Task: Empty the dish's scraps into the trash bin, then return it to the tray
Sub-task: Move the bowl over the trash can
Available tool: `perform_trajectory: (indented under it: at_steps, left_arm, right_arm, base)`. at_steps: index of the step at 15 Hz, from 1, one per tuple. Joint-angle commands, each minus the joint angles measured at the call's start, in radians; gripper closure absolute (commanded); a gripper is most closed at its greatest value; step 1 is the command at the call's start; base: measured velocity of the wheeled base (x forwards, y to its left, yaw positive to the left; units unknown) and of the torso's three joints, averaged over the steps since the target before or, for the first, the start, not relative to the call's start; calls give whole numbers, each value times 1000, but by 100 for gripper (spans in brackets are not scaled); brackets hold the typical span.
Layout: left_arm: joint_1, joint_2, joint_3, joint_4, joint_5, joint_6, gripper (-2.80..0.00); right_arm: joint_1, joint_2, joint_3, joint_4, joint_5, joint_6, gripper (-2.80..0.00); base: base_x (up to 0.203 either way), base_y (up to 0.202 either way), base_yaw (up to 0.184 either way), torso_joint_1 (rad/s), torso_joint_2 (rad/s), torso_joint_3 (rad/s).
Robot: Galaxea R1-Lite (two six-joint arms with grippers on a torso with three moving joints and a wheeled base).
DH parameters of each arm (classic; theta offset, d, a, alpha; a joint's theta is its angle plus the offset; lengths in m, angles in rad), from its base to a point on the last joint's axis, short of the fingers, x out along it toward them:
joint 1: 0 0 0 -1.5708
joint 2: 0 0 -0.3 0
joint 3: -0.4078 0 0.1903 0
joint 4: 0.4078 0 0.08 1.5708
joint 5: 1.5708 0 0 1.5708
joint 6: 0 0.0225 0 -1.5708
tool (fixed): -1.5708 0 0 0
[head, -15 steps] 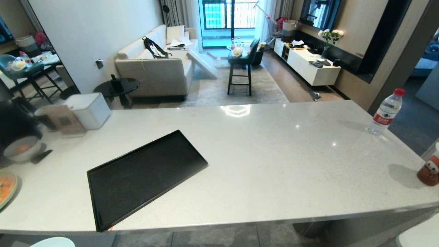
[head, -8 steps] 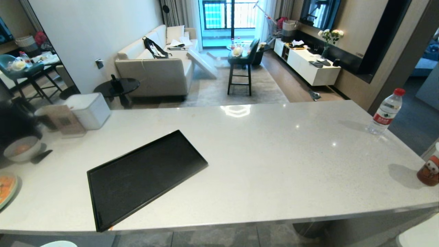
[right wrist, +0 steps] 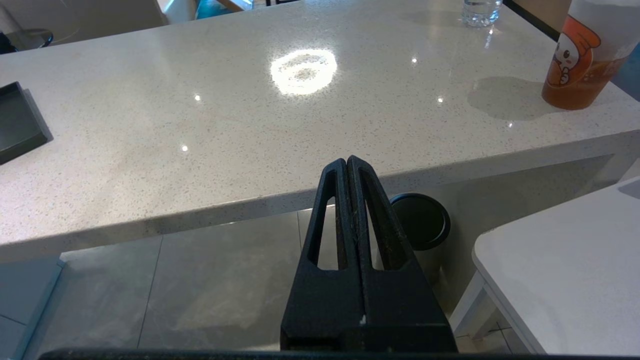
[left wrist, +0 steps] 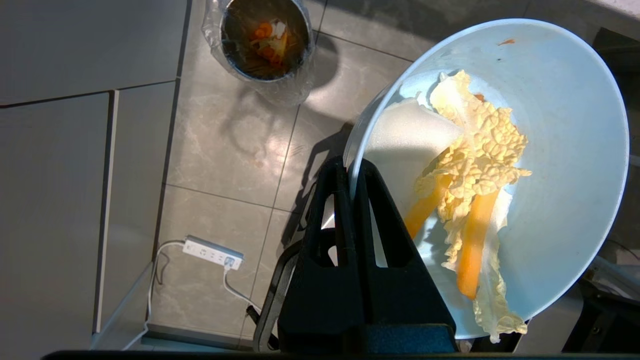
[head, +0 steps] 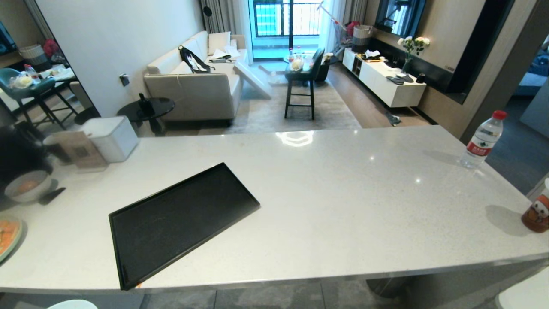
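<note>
A pale speckled stone counter (head: pixel 326 193) fills the middle of the head view, with the black tray (head: pixel 180 223) lying bare and skewed at the lower left of the frame. A water bottle (head: pixel 484 139) stands at the counter's right edge, an orange drink cup (head: pixel 536 212) lower right, and a greyish bowl (head: pixel 26 186) and a plate (head: pixel 6 236) at the far left. Beyond the counter a living room opens: a cream sofa (head: pixel 193 86) at upper left, a dark bar chair (head: pixel 302 81) at upper centre, a white low cabinet (head: pixel 386 81) at upper right.

In the left wrist view the left gripper (left wrist: pixel 350 170) is clamped on the rim of the pale-blue bowl (left wrist: pixel 565 150), which is held roughly level above a grey tiled floor (left wrist: pixel 90 150). Cabbage and carrot scraps (left wrist: pixel 475 185) cling inside it. The trash bin (left wrist: pixel 265 40), bag-lined and already holding orange bits, sits at the top of that frame, well apart from the bowl. A white power strip (left wrist: pixel 212 252) lies at lower left.

The right gripper (right wrist: pixel 347 165), fingers pressed together and holding nothing, hangs before the counter's near edge.
</note>
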Motion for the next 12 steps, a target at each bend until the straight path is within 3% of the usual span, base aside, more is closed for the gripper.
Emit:
perform_trajectory:
  at_steps: [1,12]
  left_arm:
    - [0,8,-3,3,-2,3,0]
    - [0,39,-13,-2,-2,3,0]
  right_arm:
    - [0,0,0,0,0,1,0]
    - [0,0,0,0,0,1,0]
  base:
    - [0,0,0,0,0,0]
    - [0,0,0,0,0,0]
